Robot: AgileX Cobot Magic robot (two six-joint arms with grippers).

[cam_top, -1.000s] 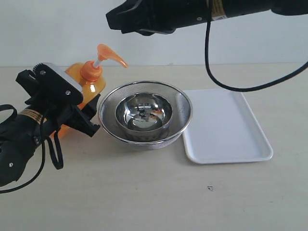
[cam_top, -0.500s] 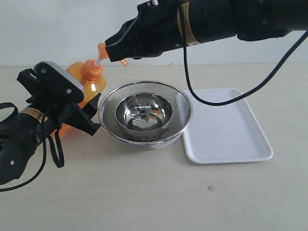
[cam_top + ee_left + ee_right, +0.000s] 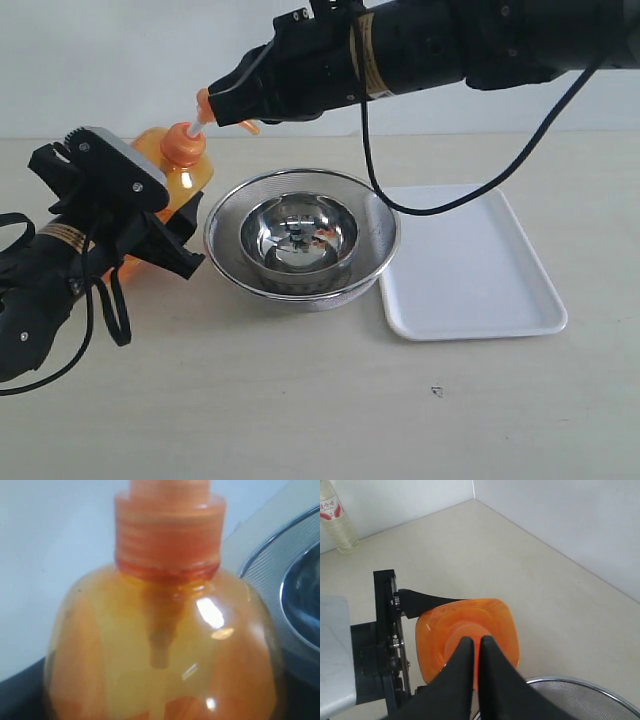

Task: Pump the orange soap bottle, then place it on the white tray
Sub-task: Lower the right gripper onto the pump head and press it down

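Orange soap bottle (image 3: 188, 168), one, gripped in my left tool (image 3: 165, 238), my right tool (image 3: 222, 108) closed, tips on its pump (image 3: 203, 101), two nested steel bowls (image 3: 375, 238), one white tray (image 3: 470, 260) beside them

The exterior view looks across the desk (image 3: 300, 420) from in front and slightly above. The left wrist view sits very close to the orange soap bottle (image 3: 160, 645), side-on. The right wrist view looks steeply down on it. All three views share that bottle.
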